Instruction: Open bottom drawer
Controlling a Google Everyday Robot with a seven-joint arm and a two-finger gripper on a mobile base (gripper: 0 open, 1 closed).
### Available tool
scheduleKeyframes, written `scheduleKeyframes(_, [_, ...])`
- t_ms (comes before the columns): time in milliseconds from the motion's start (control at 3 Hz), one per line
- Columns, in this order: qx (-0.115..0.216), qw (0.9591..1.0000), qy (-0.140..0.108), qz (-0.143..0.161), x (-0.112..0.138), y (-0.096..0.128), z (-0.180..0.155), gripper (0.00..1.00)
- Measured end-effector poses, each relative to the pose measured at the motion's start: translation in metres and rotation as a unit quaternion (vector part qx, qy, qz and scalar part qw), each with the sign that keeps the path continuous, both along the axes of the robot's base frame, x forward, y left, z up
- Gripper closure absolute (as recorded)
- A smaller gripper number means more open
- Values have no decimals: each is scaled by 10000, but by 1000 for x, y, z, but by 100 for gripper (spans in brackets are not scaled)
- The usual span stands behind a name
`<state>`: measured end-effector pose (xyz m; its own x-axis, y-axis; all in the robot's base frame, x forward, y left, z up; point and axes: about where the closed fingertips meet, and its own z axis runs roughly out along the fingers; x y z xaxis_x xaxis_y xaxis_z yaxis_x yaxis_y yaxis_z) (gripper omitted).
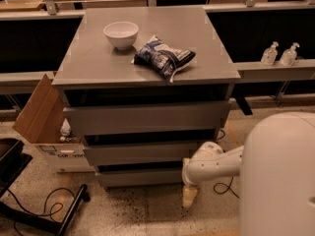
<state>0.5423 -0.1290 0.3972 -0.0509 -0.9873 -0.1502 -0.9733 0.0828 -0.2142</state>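
Okay, gripper [189, 196] is low down near the floor, at the right front corner of the grey cabinet [147, 53]. It points downward, pale tip just above the speckled floor [147, 213]. Can't tell whether it's open or closed. It holds nothing that I can see. It sits just beside the right end of the bottom drawer [140, 177]; contact with the drawer can't be told.

The white arm [216, 163] runs from the gripper right to the robot's big white body [278, 176], which fills the lower right corner.

Bottom drawer is the lowest of three, a narrow flat grey front just above the floor with a dark gap over it. The middle drawer front [147, 153] and top drawer front [147, 118] are stacked above, each with a dark gap over it too.

On the cabinet top there's a white bowl [121, 34] at back left and a blue-and-white snack bag [164, 58] just right of it, lying flat.

Left of the cabinet is an open cardboard box [42, 113] on the floor, flap up. A black cable [34, 211] lies on the floor in front of it. At right, two pump bottles [279, 54] stand side by side on a ledge [275, 70] behind the cabinet.
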Motion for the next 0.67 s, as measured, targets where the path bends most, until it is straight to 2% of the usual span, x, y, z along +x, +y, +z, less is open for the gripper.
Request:
scheduleKeyframes(333, [15,9996,150,251,13,30,-47,0])
scheduleKeyframes(667, [-158,9984,298,457,23,47,-102,0])
